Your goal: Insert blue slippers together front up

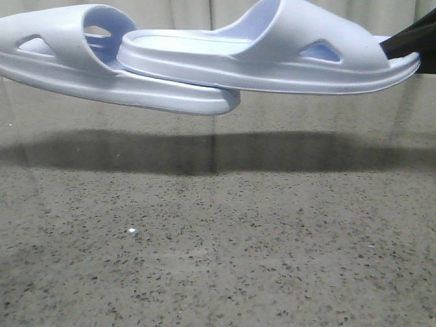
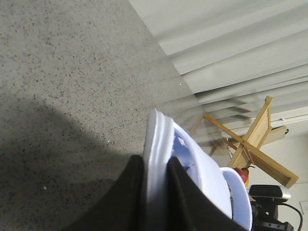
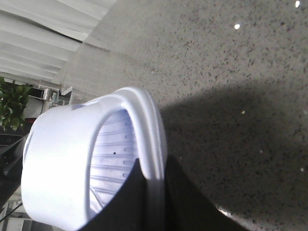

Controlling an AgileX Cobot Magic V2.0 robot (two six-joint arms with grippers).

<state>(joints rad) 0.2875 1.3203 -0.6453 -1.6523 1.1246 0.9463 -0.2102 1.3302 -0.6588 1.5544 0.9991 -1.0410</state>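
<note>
Two blue slippers hang above the table: left slipper at ten o'clock, right slipper at one o'clock, heels overlapping. Left gripper and right gripper each pinch a sole edge. Misaligned heels could jam; thin rim grips might slip.

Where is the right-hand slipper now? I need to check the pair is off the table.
In the front view the right-hand slipper hangs above the table, its heel overlapping the left slipper, its toe end held by the right gripper.
</note>
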